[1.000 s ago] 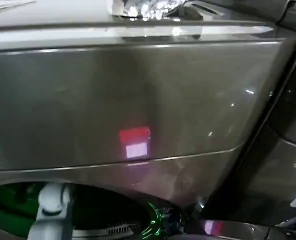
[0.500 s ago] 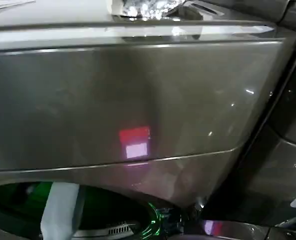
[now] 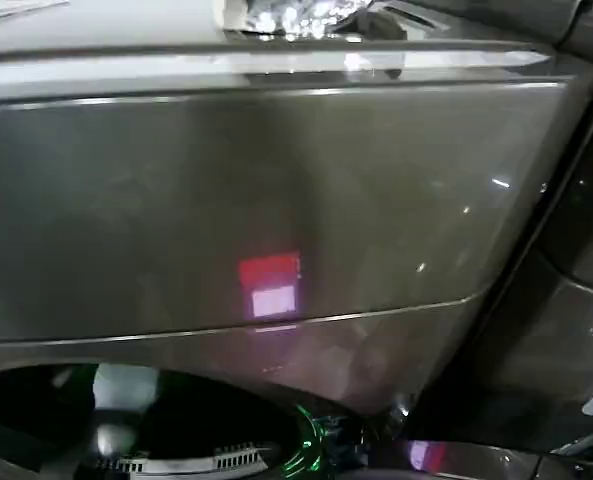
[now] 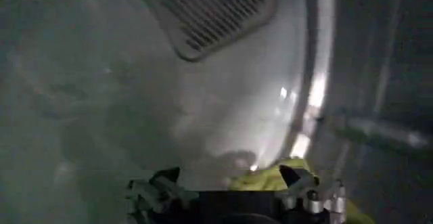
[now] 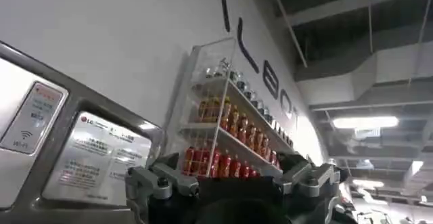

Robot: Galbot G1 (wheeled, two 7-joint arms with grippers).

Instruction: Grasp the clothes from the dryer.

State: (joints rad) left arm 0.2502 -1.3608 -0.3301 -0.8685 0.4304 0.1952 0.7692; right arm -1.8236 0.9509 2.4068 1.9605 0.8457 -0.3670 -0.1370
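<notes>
I'm looking down on the dryer [image 3: 276, 200], its bronze-grey front panel filling most of the head view with a small red light [image 3: 270, 285] glowing on it; the round opening sits just below. My left gripper [image 4: 230, 188] is inside the drum, jaws spread apart and holding nothing; the clothes [image 4: 270, 178], a yellow-green wad, lie against the drum wall just beside one finger [image 4: 298, 178], near the perforated vent [image 4: 203, 9]. To do this well I'd shift the gripper sideways until the wad sits between the jaws, press in, then close on the bulk rather than an edge. My right gripper [image 5: 233, 178] waits outside, jaws apart, by a shelf of bottles [image 5: 230, 137].
</notes>
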